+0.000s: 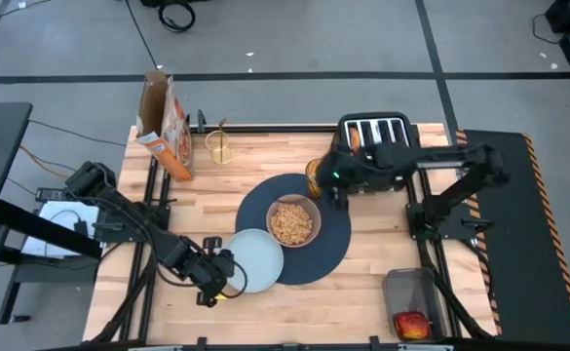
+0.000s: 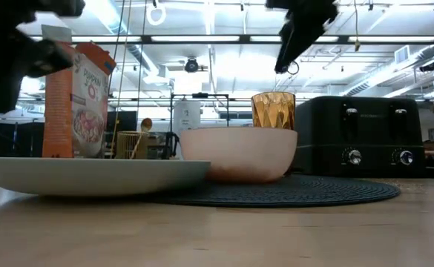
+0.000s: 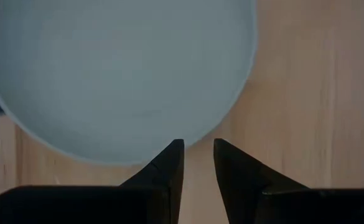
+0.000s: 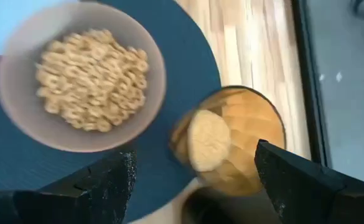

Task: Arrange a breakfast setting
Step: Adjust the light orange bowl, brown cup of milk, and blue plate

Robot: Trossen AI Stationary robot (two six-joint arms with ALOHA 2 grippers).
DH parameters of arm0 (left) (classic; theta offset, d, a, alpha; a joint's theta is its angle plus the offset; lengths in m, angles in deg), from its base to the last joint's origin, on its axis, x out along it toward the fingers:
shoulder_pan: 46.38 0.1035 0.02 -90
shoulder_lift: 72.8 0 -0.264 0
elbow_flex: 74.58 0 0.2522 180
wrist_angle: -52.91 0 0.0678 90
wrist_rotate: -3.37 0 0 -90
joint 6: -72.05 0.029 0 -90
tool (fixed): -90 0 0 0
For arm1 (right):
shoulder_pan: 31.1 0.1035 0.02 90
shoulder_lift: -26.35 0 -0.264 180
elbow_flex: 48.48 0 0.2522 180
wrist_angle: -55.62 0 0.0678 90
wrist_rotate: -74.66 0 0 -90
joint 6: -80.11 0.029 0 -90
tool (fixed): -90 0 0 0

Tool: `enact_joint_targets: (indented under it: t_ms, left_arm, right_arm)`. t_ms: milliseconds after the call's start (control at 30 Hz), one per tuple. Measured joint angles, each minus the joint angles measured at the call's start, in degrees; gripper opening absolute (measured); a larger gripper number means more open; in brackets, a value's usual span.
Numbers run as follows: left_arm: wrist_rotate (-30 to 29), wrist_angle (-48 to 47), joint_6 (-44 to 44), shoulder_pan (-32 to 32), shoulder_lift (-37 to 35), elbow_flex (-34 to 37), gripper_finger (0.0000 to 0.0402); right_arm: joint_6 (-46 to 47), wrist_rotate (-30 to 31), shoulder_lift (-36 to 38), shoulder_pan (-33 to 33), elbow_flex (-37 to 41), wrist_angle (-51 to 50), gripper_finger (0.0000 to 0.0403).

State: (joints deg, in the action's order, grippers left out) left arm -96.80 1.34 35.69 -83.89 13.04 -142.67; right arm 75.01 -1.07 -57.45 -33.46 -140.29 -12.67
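The right gripper (image 4: 194,180) hung spread wide above the amber tumbler (image 4: 231,140), gripping nothing. The left gripper's (image 3: 198,163) fingers (image 3: 169,165) stood barely parted and empty, just beside the pale-blue plate (image 3: 119,68).

Overhead looks straight down, low camera level across; both share the pink bowl (image 1: 292,221).

- One dark-blue mat (image 1: 335,244)
- One pink bowl (image 1: 293,221)
- One pale-blue plate (image 1: 257,260)
- One amber tumbler (image 1: 314,176)
- One small gold wire holder
- One red apple (image 1: 412,324)
- One toaster (image 1: 376,136)
- One cereal box (image 1: 164,124)
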Motion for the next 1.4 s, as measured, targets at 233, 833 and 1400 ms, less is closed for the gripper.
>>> enact_joint_targets:
  t_ms: [233,833,1400]
  left_arm:
    - [-0.09,-0.42,-8.15,-2.83,0.0,0.11,0.0095]
    - [1.94,-0.21,-20.09,-6.85,0.02,4.06,0.0095]
    - [1.88,1.28,-19.98,-6.62,0.02,4.17,0.0095]
  right_arm:
    - [-2.64,-8.03,-8.35,-5.64,-4.49,-4.44,0.0289]
    - [-5.16,-8.32,-12.9,-6.3,-4.41,-5.07,0.0064]
    - [-5.18,-6.82,-11.55,-6.64,-4.42,-7.0,0.0011]
